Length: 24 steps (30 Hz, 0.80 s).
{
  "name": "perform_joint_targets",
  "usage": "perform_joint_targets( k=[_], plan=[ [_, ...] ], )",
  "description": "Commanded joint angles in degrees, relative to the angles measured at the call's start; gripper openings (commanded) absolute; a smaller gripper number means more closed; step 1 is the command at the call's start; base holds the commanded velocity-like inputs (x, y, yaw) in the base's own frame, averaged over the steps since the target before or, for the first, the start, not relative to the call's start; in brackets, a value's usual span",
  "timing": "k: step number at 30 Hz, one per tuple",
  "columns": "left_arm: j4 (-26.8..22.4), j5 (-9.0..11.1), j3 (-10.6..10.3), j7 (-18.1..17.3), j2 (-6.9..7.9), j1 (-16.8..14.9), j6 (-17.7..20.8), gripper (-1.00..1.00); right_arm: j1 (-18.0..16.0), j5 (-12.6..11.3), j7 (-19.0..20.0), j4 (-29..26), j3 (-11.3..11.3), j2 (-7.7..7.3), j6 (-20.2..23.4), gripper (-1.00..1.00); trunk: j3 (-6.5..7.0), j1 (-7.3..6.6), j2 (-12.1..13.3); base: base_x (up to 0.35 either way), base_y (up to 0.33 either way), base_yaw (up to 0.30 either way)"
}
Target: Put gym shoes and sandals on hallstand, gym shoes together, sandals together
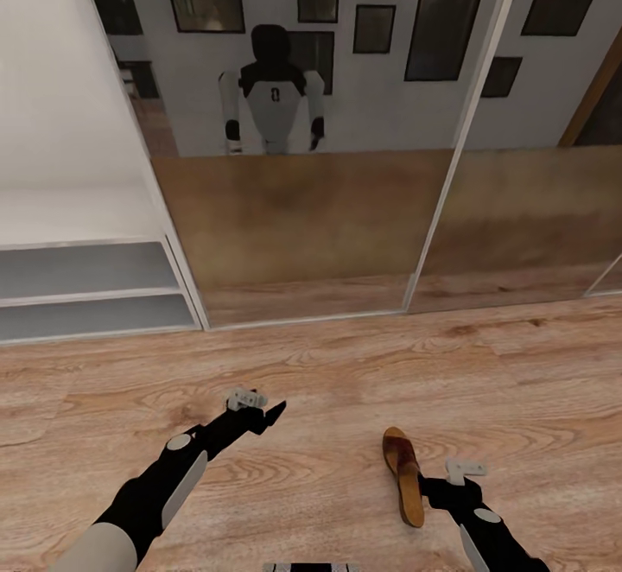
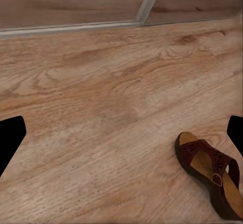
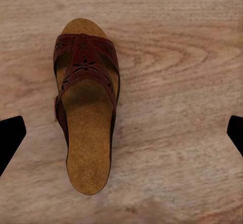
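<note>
Right gripper (image 1: 429,487) low over floor (image 1: 328,382), just beside sandal's heel end; fingers (image 3: 11,138) spread wide, nothing held, sandal (image 3: 86,107) lying flat between and ahead of them, sole down, toe strap up. Left gripper (image 1: 269,414) hovering well apart to the left, fingers (image 2: 10,138) likewise wide apart and empty, same sandal (image 2: 212,173) off to one side in its camera. Hallstand (image 1: 86,282) at far left, two open shelves visible under pale bench. Mirrored sliding panels (image 1: 311,166) ahead, robot reflected. Other sandal and gym shoes not sighted. Step judged: approach for first pick. Next move calls for lowering right gripper astride sandal, closing across its width, then lifting and carrying left to hallstand.
</note>
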Motion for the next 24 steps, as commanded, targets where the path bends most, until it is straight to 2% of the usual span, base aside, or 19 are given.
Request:
perform_joint_targets(
  k=[1, 16, 24],
  plan=[
    [-0.26, 0.40, -0.26, 0.02, 0.09, 0.00, -0.13, 1.00, -0.03, 0.60, 0.27, -0.02, -0.39, 0.05, -0.01, 1.00, -0.31, 0.21, -0.43, 0.000, 0.000, 0.000],
    [-1.36, 0.38, -0.18, 0.19, 0.19, 0.16, 0.03, 1.00, -0.03, 0.60, 0.18, -0.02, -0.39, 0.06, -0.01, 1.00, -4.34, 3.51, -6.45, 0.000, 0.000, 0.022],
    [-1.27, 0.34, -0.46, 0.31, 0.08, 0.18, 0.04, 1.00, -0.02, 0.60, 0.18, -0.02, -0.39, 0.06, 0.00, 1.00, -6.84, 3.71, -6.56, 0.000, 0.000, 0.096]
  ],
)
